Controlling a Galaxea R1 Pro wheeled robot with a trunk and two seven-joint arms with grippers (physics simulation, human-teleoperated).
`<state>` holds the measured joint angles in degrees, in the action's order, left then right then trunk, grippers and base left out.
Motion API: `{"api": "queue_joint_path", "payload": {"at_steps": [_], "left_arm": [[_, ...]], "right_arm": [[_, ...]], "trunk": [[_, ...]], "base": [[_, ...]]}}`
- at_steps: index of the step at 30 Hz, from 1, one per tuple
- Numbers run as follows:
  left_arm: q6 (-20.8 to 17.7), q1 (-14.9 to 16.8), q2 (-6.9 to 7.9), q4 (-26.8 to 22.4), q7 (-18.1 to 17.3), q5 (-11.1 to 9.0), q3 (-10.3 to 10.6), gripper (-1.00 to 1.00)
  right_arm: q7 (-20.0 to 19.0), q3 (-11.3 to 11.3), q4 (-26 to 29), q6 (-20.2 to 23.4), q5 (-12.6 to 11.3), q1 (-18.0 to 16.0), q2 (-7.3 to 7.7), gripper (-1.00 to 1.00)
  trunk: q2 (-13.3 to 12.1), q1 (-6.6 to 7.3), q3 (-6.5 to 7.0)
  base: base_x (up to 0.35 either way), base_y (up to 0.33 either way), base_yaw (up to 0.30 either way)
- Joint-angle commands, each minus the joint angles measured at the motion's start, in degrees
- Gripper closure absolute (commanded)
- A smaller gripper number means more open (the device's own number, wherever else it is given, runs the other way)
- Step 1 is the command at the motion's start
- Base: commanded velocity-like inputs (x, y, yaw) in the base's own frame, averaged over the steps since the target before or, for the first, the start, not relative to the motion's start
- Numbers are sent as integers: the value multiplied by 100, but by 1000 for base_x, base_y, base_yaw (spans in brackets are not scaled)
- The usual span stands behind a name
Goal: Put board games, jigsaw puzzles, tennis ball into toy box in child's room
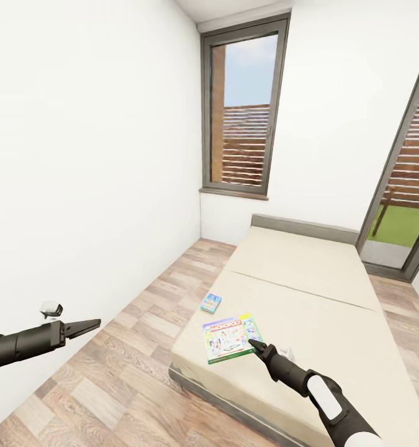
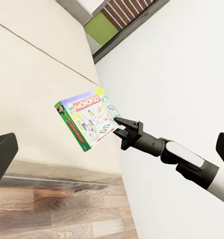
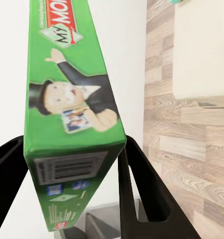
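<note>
— Okay, right gripper (image 1: pixel 256 343) clamps the green-edged flat Monopoly board game (image 1: pixel 231 338) by one corner, above the beige bed (image 1: pixel 333 323).

— Steady; I'd expect it staying put. Left gripper (image 1: pixel 91 324), nine o'clock, jaws apart.

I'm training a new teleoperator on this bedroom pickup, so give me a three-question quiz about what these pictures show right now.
1. True or false: the right gripper is shut on the green-edged board game.
2. Where does the small blue board game lie?
A. on the bed, near its left edge
B. on the wood floor beside the bed
C. on the window sill
3. Fill in: the left gripper hangs over the ______ and holds nothing.

Key
1. True: in the right wrist view its fingers clamp the box's edge.
2. A: it lies on the bed, near its left edge.
3. Floor.
</note>
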<state>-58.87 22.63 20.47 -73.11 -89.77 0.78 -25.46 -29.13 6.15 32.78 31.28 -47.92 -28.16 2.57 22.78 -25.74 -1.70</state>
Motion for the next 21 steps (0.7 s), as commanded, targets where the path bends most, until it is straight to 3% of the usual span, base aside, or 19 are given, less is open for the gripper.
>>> {"api": "queue_joint_path", "payload": {"at_steps": [1, 21], "left_arm": [[-62, 5, 1, -2, -23, 10, -1, -100], [-32, 5, -8, -4, -23, -11, -12, -100]], "right_arm": [[-3, 19, 0, 43, -25, -5, -5, 100], [12, 18, 0, 36, -25, -5, -12, 100]], "trunk": [[14, -4, -14], [14, -4, 35]], "base": [[0, 0, 39], [-2, -4, 243]]}}
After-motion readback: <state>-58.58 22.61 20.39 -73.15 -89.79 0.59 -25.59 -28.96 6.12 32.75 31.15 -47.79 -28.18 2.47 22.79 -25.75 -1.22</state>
